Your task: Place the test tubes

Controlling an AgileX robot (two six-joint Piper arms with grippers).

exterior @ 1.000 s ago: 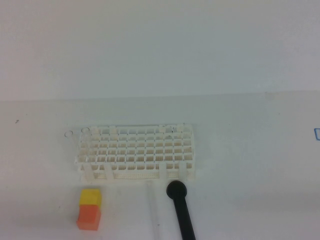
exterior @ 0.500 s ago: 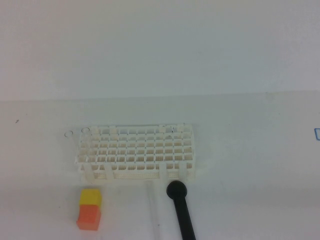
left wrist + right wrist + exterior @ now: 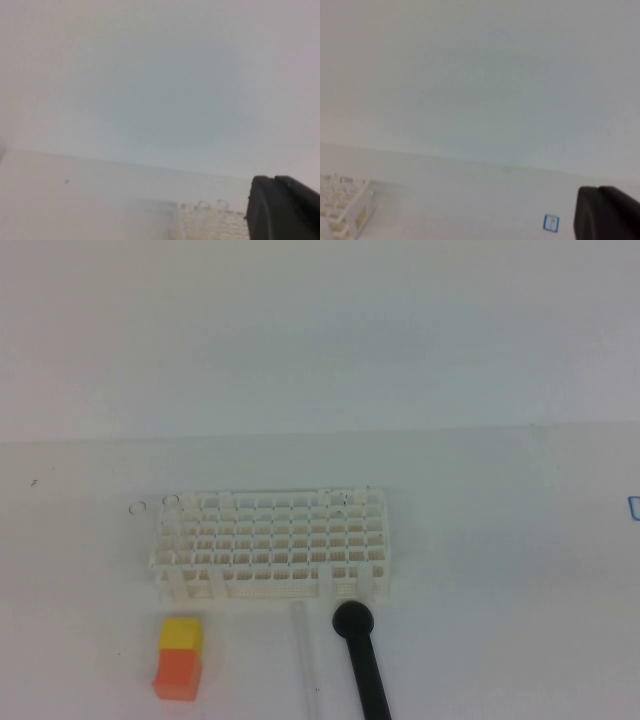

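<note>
In the middle of the table's depth, a little left of centre, stands a white rack of many small square holes, its long side parallel to the near edge. Two clear round rims show at the rack's far left corner; whether they sit in its holes cannot be told. A clear test tube lies flat on the table just in front of the rack, pointing from the rack toward the near edge. Just beside it, on the right, lies a black rod with a rounded head close to the rack's front. Nearer the left, in front of the rack's left end, sits a block, yellow on its far half and orange on its near half. A small blue mark shows at the table's right edge.

The left gripper hangs above the table, the rack ahead of it; only a dark piece of it shows, so wide or narrow cannot be told. The right gripper hangs likewise over the right side near the blue mark, and its state cannot be told either.
</note>
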